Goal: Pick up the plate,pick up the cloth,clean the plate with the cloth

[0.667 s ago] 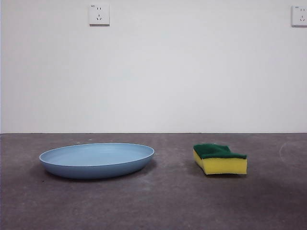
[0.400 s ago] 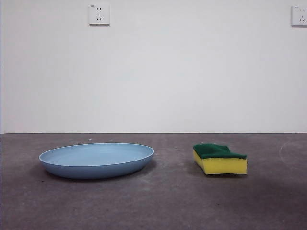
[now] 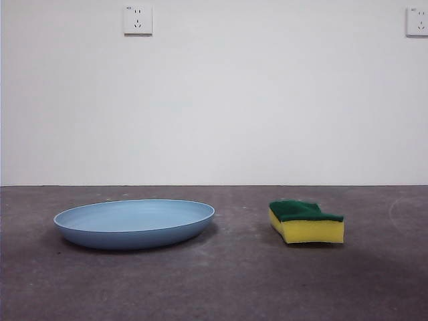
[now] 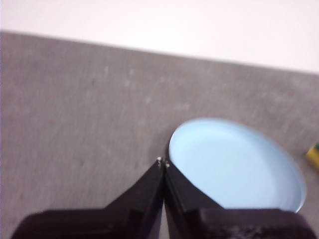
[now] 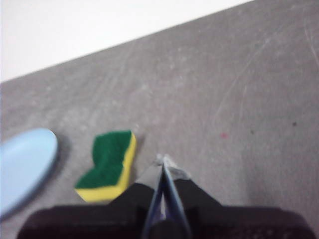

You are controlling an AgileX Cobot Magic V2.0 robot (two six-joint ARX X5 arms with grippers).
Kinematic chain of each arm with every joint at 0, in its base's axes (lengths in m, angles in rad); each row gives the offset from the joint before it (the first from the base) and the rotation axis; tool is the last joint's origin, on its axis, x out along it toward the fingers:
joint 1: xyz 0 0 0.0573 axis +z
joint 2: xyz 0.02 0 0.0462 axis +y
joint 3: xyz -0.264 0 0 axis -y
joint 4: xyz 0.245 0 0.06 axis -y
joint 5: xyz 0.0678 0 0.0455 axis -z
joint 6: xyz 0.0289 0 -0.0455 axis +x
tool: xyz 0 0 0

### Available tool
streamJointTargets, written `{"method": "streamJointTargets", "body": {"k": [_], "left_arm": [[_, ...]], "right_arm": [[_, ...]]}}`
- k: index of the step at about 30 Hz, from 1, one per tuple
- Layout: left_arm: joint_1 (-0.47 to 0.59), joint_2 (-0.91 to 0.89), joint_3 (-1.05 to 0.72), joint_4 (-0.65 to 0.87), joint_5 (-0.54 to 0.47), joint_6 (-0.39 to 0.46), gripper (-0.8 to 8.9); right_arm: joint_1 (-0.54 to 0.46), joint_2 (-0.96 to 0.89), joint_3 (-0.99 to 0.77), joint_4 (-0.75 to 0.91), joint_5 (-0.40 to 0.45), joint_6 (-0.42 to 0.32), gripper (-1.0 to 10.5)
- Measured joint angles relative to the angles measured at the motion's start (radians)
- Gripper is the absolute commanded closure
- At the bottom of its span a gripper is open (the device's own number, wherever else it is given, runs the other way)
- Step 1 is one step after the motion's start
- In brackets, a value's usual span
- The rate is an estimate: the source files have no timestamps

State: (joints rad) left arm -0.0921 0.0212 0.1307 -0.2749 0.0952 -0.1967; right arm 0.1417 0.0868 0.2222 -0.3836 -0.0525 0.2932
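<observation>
The light-blue plate (image 3: 134, 223) lies flat on the grey table at the left of the front view. The cloth, a yellow sponge with a dark green top (image 3: 306, 221), lies to its right, apart from it. Neither gripper shows in the front view. In the left wrist view my left gripper (image 4: 163, 162) is shut and empty, its tips above the table near the plate's rim (image 4: 234, 164). In the right wrist view my right gripper (image 5: 163, 160) is shut and empty, above the table beside the sponge (image 5: 108, 165); the plate's edge (image 5: 22, 167) shows there too.
A white wall stands behind the table with two sockets, one upper left (image 3: 138, 19) and one upper right (image 3: 417, 21). Bare grey table surface (image 3: 241, 281) lies in front of and between the plate and sponge.
</observation>
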Motion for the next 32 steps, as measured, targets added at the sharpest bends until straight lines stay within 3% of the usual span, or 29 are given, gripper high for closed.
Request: {"method": "streamJointTargets", "body": {"k": [6,11,16,19,21,23,25,32], "left_arm": [[0.000,0.102,0.163,-0.039,0.040,-0.014,8.19],[0.000,0.266,0.318,-0.109,0.138,-0.007,8.19],[0.000,0.467,0.499,-0.233,0.265,0.051,8.18],[0.000,0.579,0.601,-0.329,0.314,0.090,8.13],[0.000,0.645,0.662,-0.396,0.323,0.117,7.95],[0.000,0.711,0.717,-0.450,0.324,0.144,6.42],[0.000,0.760,0.747,-0.472,0.324,0.161,4.89],[0.000,0.905,0.769,-0.443,0.325,0.179,4.64]], "right_arm": [[0.000,0.167,0.233,-0.074,-0.058,0.011,9.6],[0.000,0.344,0.429,-0.164,-0.164,0.001,9.5],[0.000,0.530,0.631,-0.329,-0.336,-0.084,9.5],[0.000,0.637,0.729,-0.452,-0.366,-0.155,9.3],[0.000,0.698,0.774,-0.516,-0.367,-0.195,8.0],[0.000,0.752,0.799,-0.547,-0.367,-0.220,6.2],[0.000,0.787,0.801,-0.549,-0.367,-0.232,5.1],[0.000,0.833,0.801,-0.555,-0.366,-0.239,4.7]]}}
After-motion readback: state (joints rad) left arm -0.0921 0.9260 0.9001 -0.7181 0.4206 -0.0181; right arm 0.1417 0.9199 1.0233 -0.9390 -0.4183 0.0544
